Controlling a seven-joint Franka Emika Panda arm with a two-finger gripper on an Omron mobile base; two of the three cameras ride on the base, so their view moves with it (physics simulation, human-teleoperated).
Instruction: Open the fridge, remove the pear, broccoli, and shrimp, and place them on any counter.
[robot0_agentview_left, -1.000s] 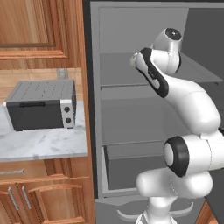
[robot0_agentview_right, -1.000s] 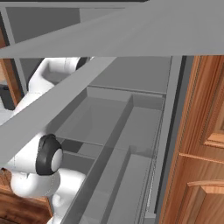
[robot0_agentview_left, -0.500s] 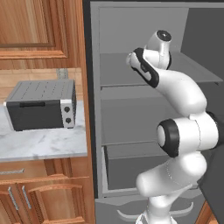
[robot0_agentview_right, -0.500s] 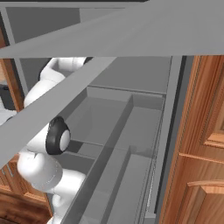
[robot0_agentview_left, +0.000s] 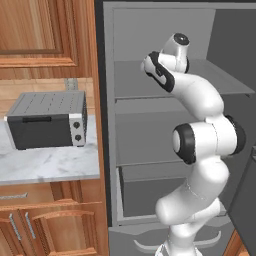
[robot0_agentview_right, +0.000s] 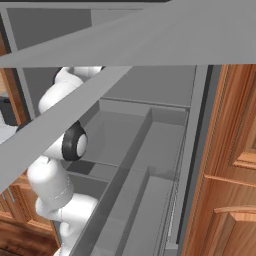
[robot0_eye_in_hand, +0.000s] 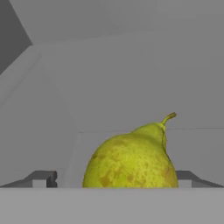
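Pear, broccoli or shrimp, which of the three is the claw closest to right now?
The pear. In the hand view the yellow-green fruit with a curved stem sits between the open claw fingertips, on a grey shelf inside the fridge.

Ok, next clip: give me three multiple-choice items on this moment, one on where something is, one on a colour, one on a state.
1. Where is the pear?
A. on the counter by the toaster oven
B. between the fingertips of the hand, inside the fridge
C. on the floor

2. What colour is the toaster oven?
A. red
B. dark grey
C. white

3. How does the fridge stand?
A. door open, arm reaching in
B. door shut
C. door open, arm parked outside

Answers: 1 B, the hand view shows the pear between the two fingertips against grey walls. 2 B, its body is dark grey. 3 A, the shelves are exposed and the arm reaches to the upper shelf.
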